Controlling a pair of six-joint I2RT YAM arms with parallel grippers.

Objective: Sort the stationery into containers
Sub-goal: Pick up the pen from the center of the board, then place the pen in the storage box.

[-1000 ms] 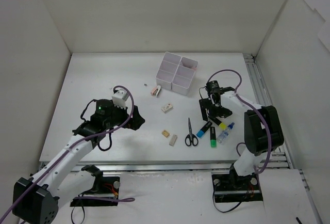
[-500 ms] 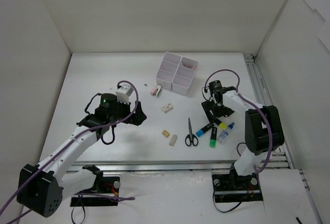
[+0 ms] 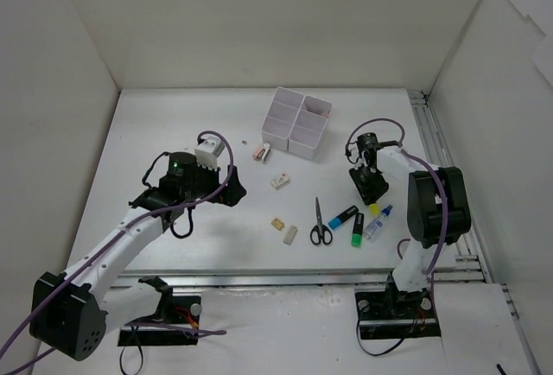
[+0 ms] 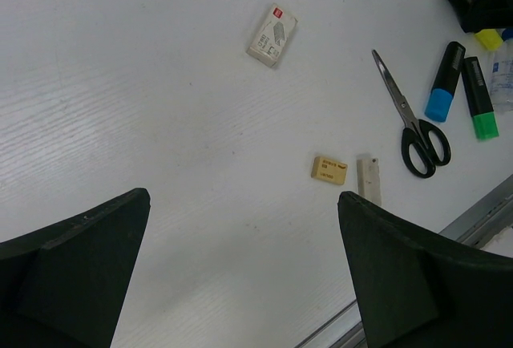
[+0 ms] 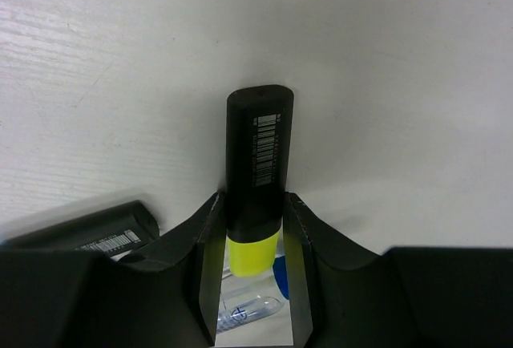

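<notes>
Since a second ago the right gripper (image 5: 252, 204) has closed from a wide spread onto the highlighter (image 5: 256, 147), and the left arm has swung further in over the table (image 3: 173, 124).

Both right fingers (image 5: 210, 228) now press the highlighter's flanks, clamping it where the black barrel meets the yellow cap. Its long axis runs straight down the gap between the jaws. The flat black butt points out past the fingertips and the cap points back toward the wrist. A white barcode strip runs along the top of the barrel. The pen lies flat on the table.

Behind the jaws, under the cap, is the clear glue bottle (image 5: 248, 306). Left of the left finger lies another dark barrel (image 5: 80, 232).

The left gripper (image 4: 244, 200) is spread fully wide and holds nothing. Beyond its fingertips lie a tan eraser (image 4: 329, 170) and a white one (image 4: 369, 188). Further right are the scissors (image 4: 413, 119).

The bins (image 3: 298, 122) stand well beyond both grippers.
</notes>
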